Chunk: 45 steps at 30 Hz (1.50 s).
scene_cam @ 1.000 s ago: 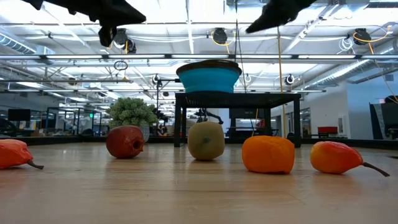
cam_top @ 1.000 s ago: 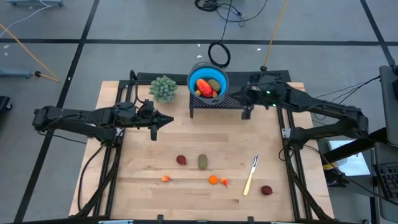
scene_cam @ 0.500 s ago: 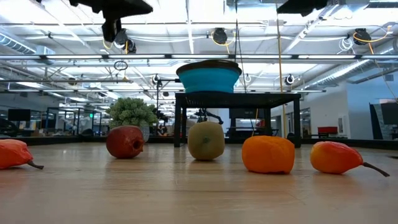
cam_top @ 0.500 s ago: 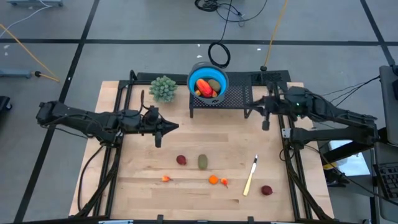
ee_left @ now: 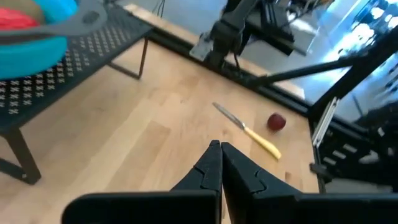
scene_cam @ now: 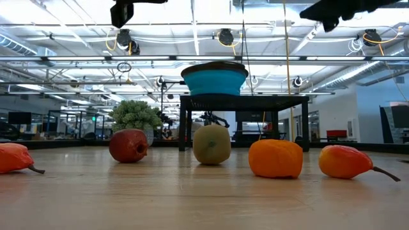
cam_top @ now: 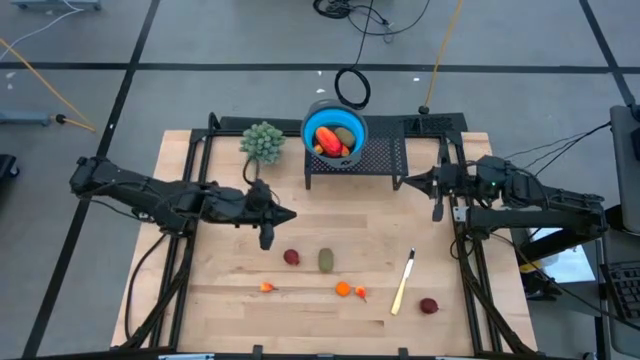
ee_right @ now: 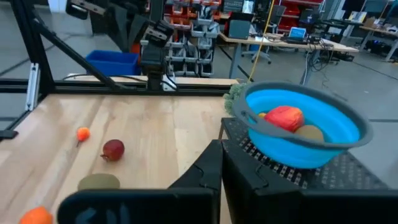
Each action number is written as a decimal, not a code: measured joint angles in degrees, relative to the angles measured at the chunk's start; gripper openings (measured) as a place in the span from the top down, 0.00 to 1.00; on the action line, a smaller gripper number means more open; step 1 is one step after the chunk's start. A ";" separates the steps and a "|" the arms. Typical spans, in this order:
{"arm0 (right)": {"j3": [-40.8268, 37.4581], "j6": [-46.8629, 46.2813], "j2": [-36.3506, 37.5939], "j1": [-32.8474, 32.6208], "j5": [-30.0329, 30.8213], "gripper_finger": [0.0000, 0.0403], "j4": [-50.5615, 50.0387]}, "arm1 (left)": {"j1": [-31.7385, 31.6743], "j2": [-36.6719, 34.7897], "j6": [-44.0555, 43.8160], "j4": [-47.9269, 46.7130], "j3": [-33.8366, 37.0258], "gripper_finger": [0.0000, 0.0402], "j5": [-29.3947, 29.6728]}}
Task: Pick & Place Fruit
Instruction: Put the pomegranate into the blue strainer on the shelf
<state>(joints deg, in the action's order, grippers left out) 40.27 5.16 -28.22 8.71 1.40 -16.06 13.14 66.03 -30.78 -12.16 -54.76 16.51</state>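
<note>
Loose fruit lies on the wooden table: a dark red round piece (cam_top: 291, 257), an olive-green oval one (cam_top: 326, 260), tiny orange ones (cam_top: 343, 290) and another dark red piece (cam_top: 429, 306). A red-orange fruit (cam_top: 327, 140) sits in the blue bowl (cam_top: 352, 125) on a black mesh stand (cam_top: 380, 158). My left gripper (cam_top: 290, 215) hangs shut above the table, left of and beyond the dark red piece, holding nothing. My right gripper (cam_top: 405, 181) hangs shut and empty to the right of the stand, pointing at the bowl (ee_right: 298, 127).
A knife with a yellow handle (cam_top: 403, 282) lies right of the fruit row. A bushy green plant ball (cam_top: 262, 141) stands at the far left beside the stand. Black frame rails run along the table's left and right sides.
My left gripper has gone toward the table's right and near edges, closing on the fruit row, still shut. My right gripper has drawn back from the bowl toward the right edge and rolled about its own axis, still shut. The fruit has not moved.
</note>
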 joint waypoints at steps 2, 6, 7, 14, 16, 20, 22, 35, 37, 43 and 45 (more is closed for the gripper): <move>-2.27 -1.18 1.43 0.00 -0.01 1.00 1.68 | 0.61 1.86 -1.09 -2.18 -2.01 1.00 0.01; -6.12 -2.99 4.17 0.00 -0.01 1.00 3.86 | 1.83 6.07 -2.98 -6.90 -6.27 1.00 -0.02; -7.05 -3.29 4.83 0.00 -0.05 1.00 4.83 | 2.14 7.21 -3.58 -8.71 -7.45 0.99 -0.03; -10.65 -4.55 9.10 0.00 -0.17 1.00 5.61 | 3.11 15.90 -5.15 -18.80 -16.50 1.00 -4.03; -11.36 -4.94 10.38 0.01 -0.36 1.00 5.61 | 3.11 18.33 -5.14 -21.19 -18.46 1.00 -6.54; -12.47 -5.72 12.74 0.02 -1.72 1.00 5.64 | 3.11 22.19 -5.12 -25.80 -21.19 0.99 -10.13; -13.04 -6.44 13.73 0.02 -1.68 1.00 5.59 | 3.11 23.30 -5.10 -26.63 -21.45 0.99 -11.58; -20.10 -7.57 17.48 0.02 -1.70 1.00 5.60 | 2.31 24.77 1.49 -30.25 -21.42 0.87 -10.94; -20.87 -7.51 17.46 0.02 -1.70 1.00 5.55 | 1.94 24.77 3.43 -30.87 -21.42 0.83 -10.88; -22.60 -5.92 17.46 0.02 -1.63 1.00 6.59 | 0.81 24.77 10.10 -32.24 -21.42 0.69 -11.08; -23.26 -5.85 17.48 0.02 -1.61 1.00 8.03 | 0.58 24.77 12.69 -32.88 -21.39 0.63 -12.15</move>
<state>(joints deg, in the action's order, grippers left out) 17.01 -0.69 -10.74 8.73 -0.21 -8.03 13.72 90.80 -18.09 -45.04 -76.14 4.36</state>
